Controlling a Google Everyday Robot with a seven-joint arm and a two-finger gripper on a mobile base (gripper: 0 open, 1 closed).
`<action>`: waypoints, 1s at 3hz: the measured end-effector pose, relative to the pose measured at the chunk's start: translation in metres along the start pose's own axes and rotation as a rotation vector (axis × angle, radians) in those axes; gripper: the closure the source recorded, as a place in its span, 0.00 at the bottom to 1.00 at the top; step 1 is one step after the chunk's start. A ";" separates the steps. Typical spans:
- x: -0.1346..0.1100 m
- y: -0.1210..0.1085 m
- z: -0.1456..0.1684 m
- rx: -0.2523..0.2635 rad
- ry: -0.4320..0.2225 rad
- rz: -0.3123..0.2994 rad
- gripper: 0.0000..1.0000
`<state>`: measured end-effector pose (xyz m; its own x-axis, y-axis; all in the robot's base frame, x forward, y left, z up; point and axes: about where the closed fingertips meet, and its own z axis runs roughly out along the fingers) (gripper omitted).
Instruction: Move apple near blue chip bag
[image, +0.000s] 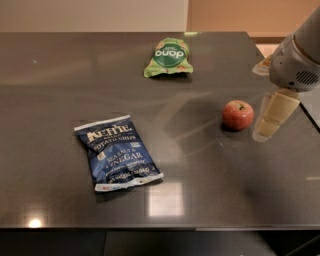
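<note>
A small red apple (238, 114) with a short stem sits upright on the dark table, right of centre. The blue chip bag (119, 154), navy with white "Kettle" lettering, lies flat at the left front, well apart from the apple. My gripper (272, 118) hangs from the grey arm at the right edge, just right of the apple and a little above the table, holding nothing. Only cream-coloured fingers (278, 111) show, spread wide apart.
A green snack bag (169, 56) lies flat at the back centre. The dark reflective table (200, 170) ends at the right just beyond my arm (299, 59) and at the front near the bottom. Bare tabletop lies between the apple and the blue bag.
</note>
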<state>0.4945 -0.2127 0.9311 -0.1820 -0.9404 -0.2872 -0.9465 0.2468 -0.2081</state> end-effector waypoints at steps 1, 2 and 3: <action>-0.003 -0.018 0.028 -0.008 -0.040 -0.006 0.00; -0.001 -0.031 0.046 -0.017 -0.053 -0.004 0.00; 0.002 -0.039 0.064 -0.039 -0.062 -0.004 0.00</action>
<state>0.5485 -0.2090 0.8785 -0.1627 -0.9248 -0.3440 -0.9570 0.2327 -0.1731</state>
